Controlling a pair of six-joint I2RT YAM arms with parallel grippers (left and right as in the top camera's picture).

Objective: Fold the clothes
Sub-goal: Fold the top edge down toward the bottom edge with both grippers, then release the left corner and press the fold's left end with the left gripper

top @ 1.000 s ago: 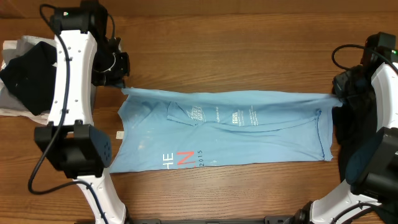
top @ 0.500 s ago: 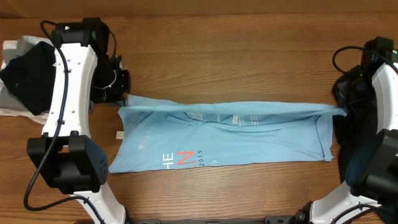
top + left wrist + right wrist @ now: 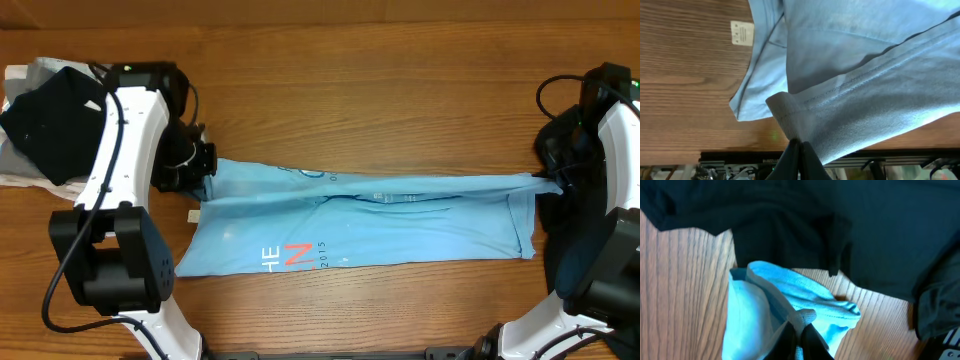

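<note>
A light blue T-shirt (image 3: 380, 225) with "HEN 2015" print lies stretched across the table, its far edge lifted and drawn toward the near edge. My left gripper (image 3: 200, 172) is shut on the shirt's left far corner; in the left wrist view the closed jaws (image 3: 799, 150) pinch a fold of blue fabric (image 3: 865, 85). My right gripper (image 3: 548, 182) is shut on the shirt's right far corner; in the right wrist view the jaws (image 3: 799, 332) pinch bunched blue cloth (image 3: 790, 295).
A black garment on a pale one (image 3: 45, 110) is piled at the far left. Dark clothes (image 3: 565, 215) lie heaped at the right edge, also in the right wrist view (image 3: 805, 225). A white tag (image 3: 742, 32) lies beside the shirt.
Both grippers have moved toward the table's near side, carrying the shirt's far edge with them. The fold has narrowed and partly covers the small printed text.
</note>
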